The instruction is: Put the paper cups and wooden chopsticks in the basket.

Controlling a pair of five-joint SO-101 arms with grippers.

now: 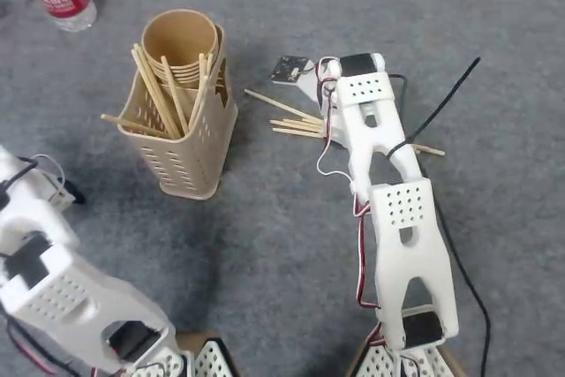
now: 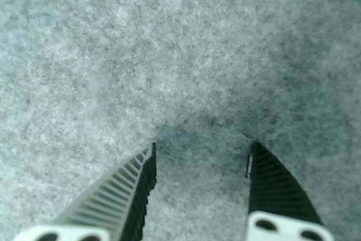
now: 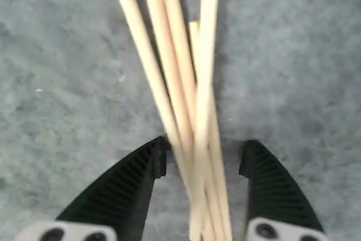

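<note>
Chopsticks (image 3: 169, 71): loose bundle lying on the grey carpet (image 3: 67, 83), fanned slightly.
Right gripper (image 3: 204, 146): jaws apart, straddling the bundle's end. Whether a pad touches wood is hard to tell.
Left gripper (image 2: 203, 148): spread wide, low over carpet.
Basket (image 1: 190, 161): upright, well apart from the bundle, with paper cups (image 1: 181, 37) and more sticks (image 1: 157, 94) inside.

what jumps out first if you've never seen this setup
The tan basket, standing on the grey carpet at the left of the high view, holds a stack of paper cups and several chopsticks. To its right a loose bundle of wooden chopsticks lies on the carpet, with the right claw open astride it. The left claw hangs open above bare carpet.
</note>
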